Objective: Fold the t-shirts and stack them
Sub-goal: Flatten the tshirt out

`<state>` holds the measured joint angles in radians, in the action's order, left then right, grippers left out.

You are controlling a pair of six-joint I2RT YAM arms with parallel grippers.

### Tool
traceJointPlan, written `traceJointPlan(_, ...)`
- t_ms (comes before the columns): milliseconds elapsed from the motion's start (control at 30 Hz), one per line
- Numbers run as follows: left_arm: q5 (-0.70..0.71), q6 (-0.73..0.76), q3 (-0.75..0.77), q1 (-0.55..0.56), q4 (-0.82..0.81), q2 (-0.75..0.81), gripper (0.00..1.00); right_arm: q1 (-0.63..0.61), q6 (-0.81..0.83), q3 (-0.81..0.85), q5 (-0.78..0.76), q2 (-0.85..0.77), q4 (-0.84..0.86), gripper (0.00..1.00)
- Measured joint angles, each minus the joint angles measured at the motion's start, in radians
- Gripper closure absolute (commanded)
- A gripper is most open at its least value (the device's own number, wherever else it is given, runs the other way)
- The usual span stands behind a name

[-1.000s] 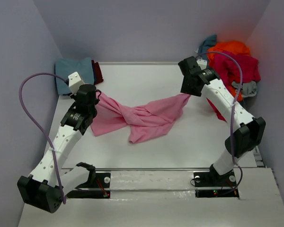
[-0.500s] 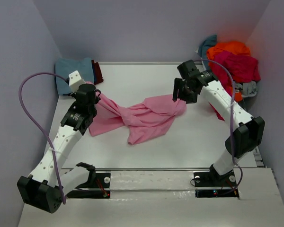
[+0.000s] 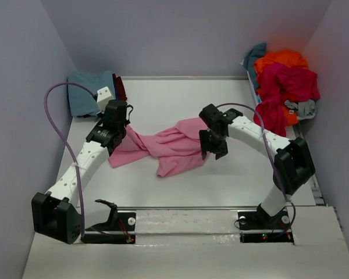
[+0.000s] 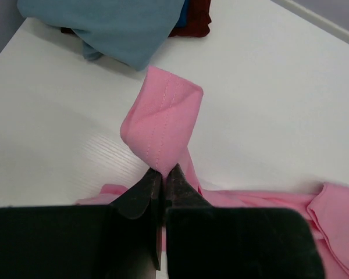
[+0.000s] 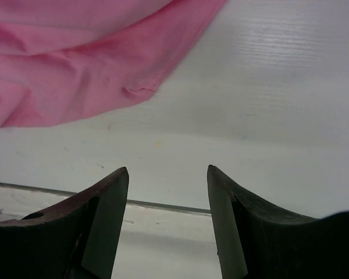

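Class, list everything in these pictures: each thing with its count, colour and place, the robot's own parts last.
pink t-shirt: one, light pink, crumpled mid-table
folded shirts: at least three, teal-blue, bright blue and dark red, touching, far left corner
shirt pile: at least four, orange, crimson-magenta, teal, grey, far right corner
table: one, white, under everything
cables: two, purple, one along each arm
left gripper: one, black, shut on a fold of the pink t-shirt
right gripper: one, black, open, at the pink t-shirt's right edge

Left wrist view: pink t-shirt (image 5: 75,64) cut off; dark red cloth (image 4: 196,18) mostly under blue t-shirt (image 4: 116,23).
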<state>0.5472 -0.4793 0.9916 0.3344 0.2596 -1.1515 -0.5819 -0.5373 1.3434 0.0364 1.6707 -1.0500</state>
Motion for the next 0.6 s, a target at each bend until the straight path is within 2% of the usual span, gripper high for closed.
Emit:
traceJointPlan(233,-0.019,0.003,0.004,0.000,-0.009,-0.062,0.94,-0.102,-0.016,0.001,0.038,0.103,0.074,0.38)
traceJointPlan(433,-0.030,0.011,0.018,0.000,-0.011,-0.066,0.94,-0.113,-0.016,0.018,0.064,0.194,0.113,0.38)
traceJointPlan(600,-0.041,0.011,0.024,0.000,-0.020,-0.069,0.94,-0.113,-0.009,0.115,0.083,0.259,0.123,0.37)
